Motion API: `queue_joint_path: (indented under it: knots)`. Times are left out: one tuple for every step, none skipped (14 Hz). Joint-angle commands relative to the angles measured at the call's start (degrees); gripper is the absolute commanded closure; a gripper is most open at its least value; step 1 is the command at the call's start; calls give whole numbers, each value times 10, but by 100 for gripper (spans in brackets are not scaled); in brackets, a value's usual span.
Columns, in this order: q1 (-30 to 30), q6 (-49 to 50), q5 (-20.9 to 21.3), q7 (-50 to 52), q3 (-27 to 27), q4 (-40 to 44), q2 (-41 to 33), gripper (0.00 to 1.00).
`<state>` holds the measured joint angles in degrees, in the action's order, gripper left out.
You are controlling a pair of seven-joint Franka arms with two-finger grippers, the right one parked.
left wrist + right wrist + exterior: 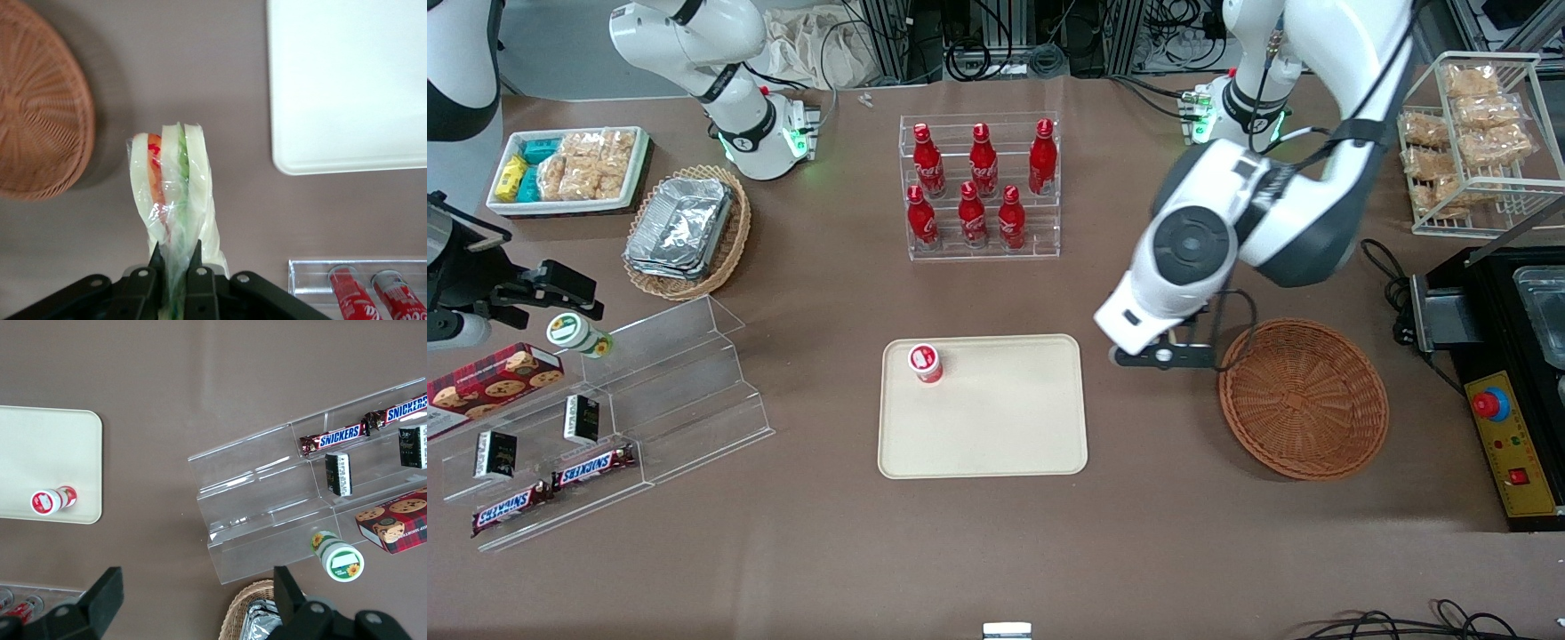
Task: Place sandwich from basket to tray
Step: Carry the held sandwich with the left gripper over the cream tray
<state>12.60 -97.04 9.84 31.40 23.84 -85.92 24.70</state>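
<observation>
- Gripper [175,267] closed on the clear-wrapped sandwich [170,190], held above bare brown table [1156,533], between basket and tray.
- Round dark wicker basket [1303,400] empty, toward the working arm's end of the table.
- Cream tray [996,427] near table centre, carrying one small red-and-white cup [926,363] in a corner.
- Clear rack of red bottles [980,182] farther from the front camera than the tray.

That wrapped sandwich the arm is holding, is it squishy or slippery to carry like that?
Probably soft: the sandwich is white bread in loose, crinkled clear wrap, so the gripper, shut on its end between basket and tray, may dent it. The glossy film looks slippery. Held by one end, it may sag.
</observation>
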Motion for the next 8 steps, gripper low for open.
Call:
queue_joint_path:
  knots:
    - [42,-48,20,1,-2,25,45,100]
    - [55,-81,23,11,-3,26,60,100]
    - [65,-113,23,21,-3,29,79,100]
    - [67,-132,22,24,-3,31,95,100]
    - [70,-149,22,24,-3,32,111,100]
    - [71,-174,22,24,-3,33,123,100]
    - [71,-191,22,23,-3,33,136,100]
    - [71,-207,24,23,-5,34,149,100]
